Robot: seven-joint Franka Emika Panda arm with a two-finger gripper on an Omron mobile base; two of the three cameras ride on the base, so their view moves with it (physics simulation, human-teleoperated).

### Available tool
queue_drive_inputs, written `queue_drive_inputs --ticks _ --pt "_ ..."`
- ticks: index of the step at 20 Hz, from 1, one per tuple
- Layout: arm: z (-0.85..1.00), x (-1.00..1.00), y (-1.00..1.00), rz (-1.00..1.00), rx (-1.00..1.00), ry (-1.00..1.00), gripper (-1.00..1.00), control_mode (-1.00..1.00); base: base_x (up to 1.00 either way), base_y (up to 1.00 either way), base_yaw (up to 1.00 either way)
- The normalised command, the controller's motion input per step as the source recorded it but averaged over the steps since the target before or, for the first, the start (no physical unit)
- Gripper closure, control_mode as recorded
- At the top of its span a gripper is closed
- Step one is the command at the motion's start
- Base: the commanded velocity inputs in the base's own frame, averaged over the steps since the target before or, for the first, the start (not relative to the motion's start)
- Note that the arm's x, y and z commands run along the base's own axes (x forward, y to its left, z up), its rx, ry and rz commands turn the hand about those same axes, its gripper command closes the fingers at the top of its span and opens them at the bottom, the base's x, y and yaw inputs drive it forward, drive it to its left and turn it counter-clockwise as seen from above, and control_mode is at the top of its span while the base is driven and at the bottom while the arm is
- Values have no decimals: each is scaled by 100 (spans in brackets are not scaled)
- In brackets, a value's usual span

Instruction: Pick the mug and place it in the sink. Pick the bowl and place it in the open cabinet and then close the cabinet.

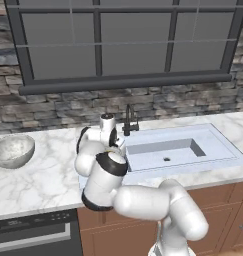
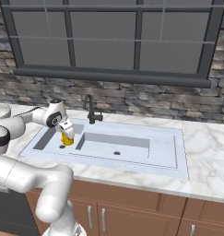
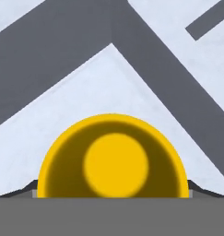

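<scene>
Claw [image 2: 66, 131] hangs over the left basin of the sink [image 2: 173, 138], closed on the mug [image 2: 67, 138]. Mug is yellow, held upright, its lower half showing below the white hand in the right base view. It sits just above the basin floor, near the left drain hole; whether its base touches the floor I cannot tell from this angle.

Hand view looks straight down into the mug [image 3: 114, 159]: open rim, dark inner wall, bright yellow bottom. Finger tips barely show, as small dark wedges at either side of the rim [image 3: 192, 186]. Below the mug lies white basin floor, with grey basin walls meeting in a corner above it.

Left base view: the arm's own links cover the left basin, so the mug is hidden there (a sliver of yellow may show at the wrist, too small to be sure). The right basin of the sink [image 1: 213, 142] has a drain hole at its middle. Faucet [image 1: 128, 121] stands dark at the back edge, between the basins.

Bowl [image 1: 12, 150] sits upright on the marble table [image 1: 38, 182], well apart from the sink, at the far left. Window [image 1: 125, 42] fills the stone wall behind.
</scene>
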Motion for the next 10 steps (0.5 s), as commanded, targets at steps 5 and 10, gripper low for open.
queue_drive_inputs --ticks 5,10 --pt "-19 0 0 0 0 0 -100 -100 0 0 0" --pt "-8 0 0 0 0 -7 -100 -100 0 0 0"
